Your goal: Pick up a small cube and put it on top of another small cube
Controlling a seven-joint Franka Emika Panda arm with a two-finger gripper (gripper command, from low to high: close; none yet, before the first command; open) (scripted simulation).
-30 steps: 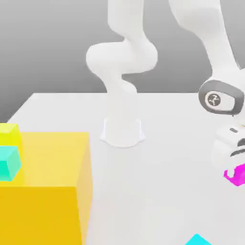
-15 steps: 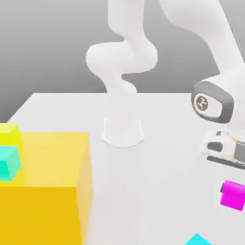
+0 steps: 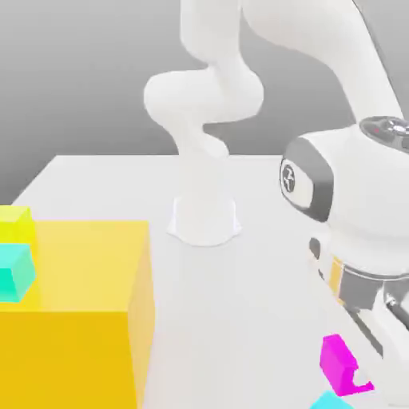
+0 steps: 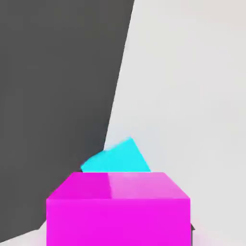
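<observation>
While the claw (image 3: 357, 375) is clenched on the small magenta cube (image 3: 339, 363), the carry step of the task is in hand: the cube hangs clear of the white table (image 3: 264, 264), low at the exterior view's right. In the hand view the magenta cube (image 4: 117, 207) sits right under the camera, gripped between the fingers, and just beyond it lies the sky-blue cyan cube (image 4: 116, 158), resting on the table near its edge. That cyan cube (image 3: 329, 400) shows in the exterior view too, directly beneath the claw and slightly toward the exterior view's left of it, apart from the held cube.

My reading is that the pick is done and the placing is not. The next move calls for lining the magenta cube squarely over the cyan one, which appears turned at an angle to it, then lowering until the faces meet before letting go. A release off-centre could tip the load off so small a base.

Farther from the claw, well apart toward the exterior view's left, stands a big yellow block (image 3: 76, 319), with a turquoise cube (image 3: 16, 272) and a yellow-green cube (image 3: 16, 224) on top of it. Beyond those rises the arm's white base (image 3: 204, 220).
</observation>
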